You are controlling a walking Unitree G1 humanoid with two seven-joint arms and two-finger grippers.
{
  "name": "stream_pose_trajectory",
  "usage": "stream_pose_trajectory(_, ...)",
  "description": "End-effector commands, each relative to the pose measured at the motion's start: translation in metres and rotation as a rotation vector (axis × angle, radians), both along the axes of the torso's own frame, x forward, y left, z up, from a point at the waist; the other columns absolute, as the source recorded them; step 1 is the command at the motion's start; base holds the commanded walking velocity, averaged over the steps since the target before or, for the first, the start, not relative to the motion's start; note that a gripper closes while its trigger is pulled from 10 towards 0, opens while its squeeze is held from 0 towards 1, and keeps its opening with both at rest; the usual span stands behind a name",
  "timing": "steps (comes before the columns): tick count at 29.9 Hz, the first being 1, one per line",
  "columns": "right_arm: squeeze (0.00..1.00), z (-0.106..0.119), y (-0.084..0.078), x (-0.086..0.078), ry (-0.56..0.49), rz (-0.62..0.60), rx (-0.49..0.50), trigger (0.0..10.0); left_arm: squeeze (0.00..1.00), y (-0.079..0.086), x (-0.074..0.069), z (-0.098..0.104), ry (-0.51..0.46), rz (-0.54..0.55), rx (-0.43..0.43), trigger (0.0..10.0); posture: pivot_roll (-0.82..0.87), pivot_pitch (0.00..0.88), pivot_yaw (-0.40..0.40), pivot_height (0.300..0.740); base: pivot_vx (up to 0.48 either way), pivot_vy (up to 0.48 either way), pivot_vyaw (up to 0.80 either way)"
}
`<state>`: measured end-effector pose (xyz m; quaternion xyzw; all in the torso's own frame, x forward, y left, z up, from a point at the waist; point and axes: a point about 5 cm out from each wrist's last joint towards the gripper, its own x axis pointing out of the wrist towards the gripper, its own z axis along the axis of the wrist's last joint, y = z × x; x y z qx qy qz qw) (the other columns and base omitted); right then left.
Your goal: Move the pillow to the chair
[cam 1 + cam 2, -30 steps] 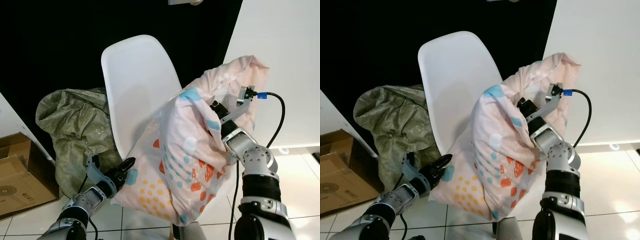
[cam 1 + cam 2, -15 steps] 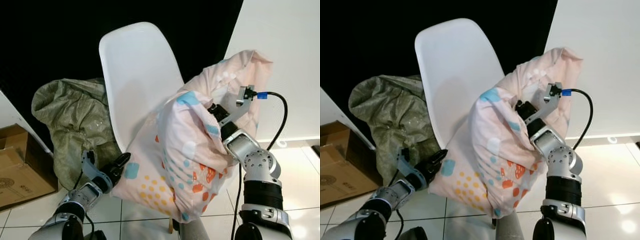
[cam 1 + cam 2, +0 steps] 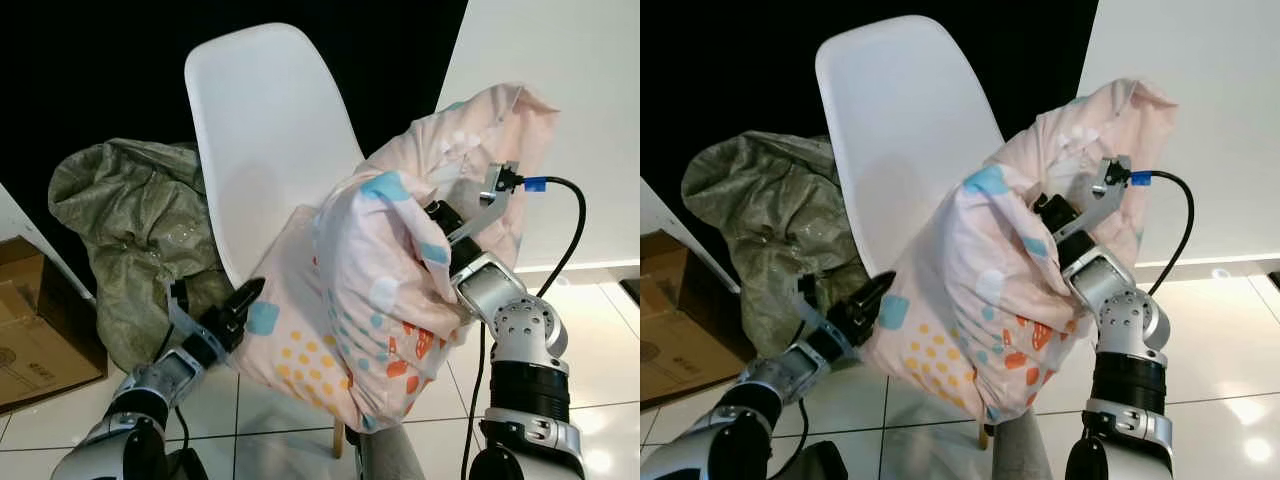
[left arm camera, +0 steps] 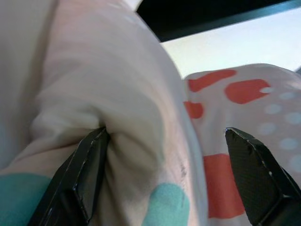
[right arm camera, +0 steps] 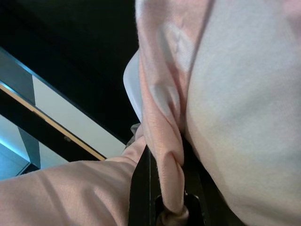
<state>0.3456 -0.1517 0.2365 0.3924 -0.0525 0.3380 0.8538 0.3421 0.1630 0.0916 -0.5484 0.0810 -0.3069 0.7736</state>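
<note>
A pink pillow [image 3: 350,300] with blue and orange dots hangs in front of the white shell chair [image 3: 270,130], covering the seat's right side. My left gripper [image 3: 243,300] is at the pillow's lower left corner. In the left wrist view its fingers [image 4: 84,179] stand wide apart with a thick bulge of fabric between them. My right gripper [image 3: 440,218] is sunk in a fold on the pillow's upper right. The right wrist view shows it shut on a pinched ridge of the fabric [image 5: 164,155].
A green woven sack [image 3: 120,220] slumps on the floor left of the chair, with a cardboard box [image 3: 30,340] beside it. A white wall panel [image 3: 560,60] rises at the right over glossy floor tiles [image 3: 600,340]. A black cable [image 3: 575,230] loops off my right wrist.
The whole picture has shifted, so the camera moved; the chair now sits higher and further left. Both grippers have kept hold of the pillow, which has dipped slightly.
</note>
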Motion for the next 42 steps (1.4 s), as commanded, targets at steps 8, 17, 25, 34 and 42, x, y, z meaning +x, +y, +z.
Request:
stream_pose_trajectory(8, 0.0, -0.01, 0.012, -0.003, 0.06, 0.045, 0.019, 10.0, 0.0, -0.005, -0.007, -0.021, 0.132, -0.059, 0.181, 10.0, -0.27, 0.257, 0.006, 0.471, 0.0, 0.0, 0.0)
stream_pose_trajectory(17, 0.0, -0.003, 0.011, -0.003, 0.039, 0.044, 0.033, 10.0, 0.0, -0.003, -0.009, -0.022, 0.134, -0.063, 0.171, 0.0, -0.27, 0.249, 0.007, 0.471, 0.0, 0.0, 0.0)
stream_pose_trajectory(25, 0.0, -0.006, 0.011, -0.002, 0.05, 0.032, 0.025, 10.0, 0.0, 0.01, 0.002, -0.006, 0.073, 0.038, 0.142, 0.0, -0.26, 0.232, 0.011, 0.471, 0.0, 0.0, 0.0)
stream_pose_trajectory(34, 0.0, -0.037, -0.01, 0.011, 0.185, -0.133, -0.026, 10.0, 0.0, 0.036, 0.023, 0.081, -0.329, 0.188, 0.071, 0.0, -0.24, 0.215, 0.016, 0.471, 0.0, 0.0, 0.0)
stream_pose_trajectory(42, 0.0, -0.049, -0.019, 0.015, 0.242, -0.206, -0.003, 10.0, 0.0, 0.056, 0.012, 0.129, -0.516, 0.322, 0.066, 0.0, -0.22, 0.207, 0.02, 0.471, 0.0, 0.0, 0.0)
